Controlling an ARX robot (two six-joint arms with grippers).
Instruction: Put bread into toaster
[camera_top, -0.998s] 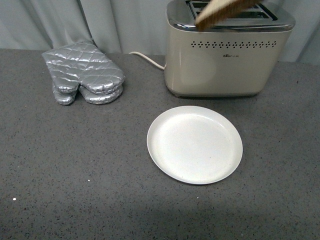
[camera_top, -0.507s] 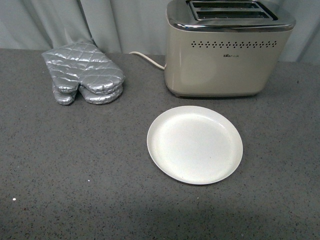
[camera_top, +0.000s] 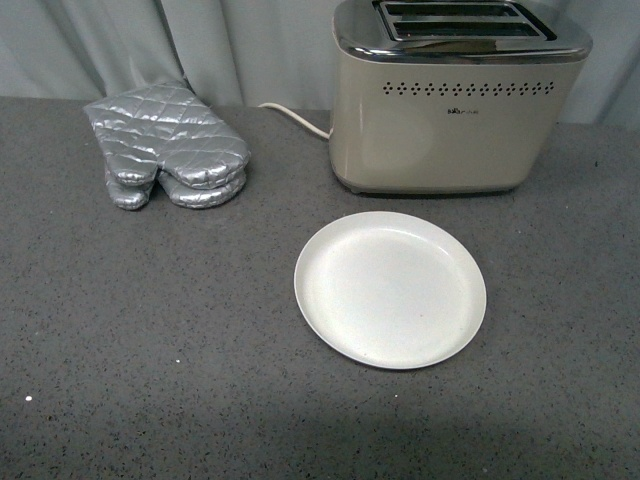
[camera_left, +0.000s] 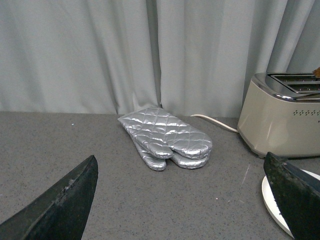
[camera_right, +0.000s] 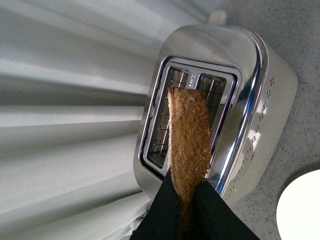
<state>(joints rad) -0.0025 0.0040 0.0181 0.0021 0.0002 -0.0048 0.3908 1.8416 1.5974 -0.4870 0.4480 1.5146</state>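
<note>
The right hand (camera_right: 186, 194) clamps the one bread (camera_right: 189, 131) slice, edge above the single toaster's (camera_top: 450, 135) two open slots (camera_top: 462, 27). The left hand (camera_left: 180, 160) is spread wide over the bench (camera_left: 75, 140); two mitts (camera_top: 170, 145), one plate (camera_top: 390, 290).

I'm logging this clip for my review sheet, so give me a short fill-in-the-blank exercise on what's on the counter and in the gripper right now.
1. The right gripper pinches the ___ above the toaster.
2. The toaster's chrome top has ___ slots.
3. In the front view, the silver oven mitts lie to the ___ of the toaster.
4. The round white ___ sits in front of the toaster with nothing on it.

Missing words: bread; two; left; plate.
</note>
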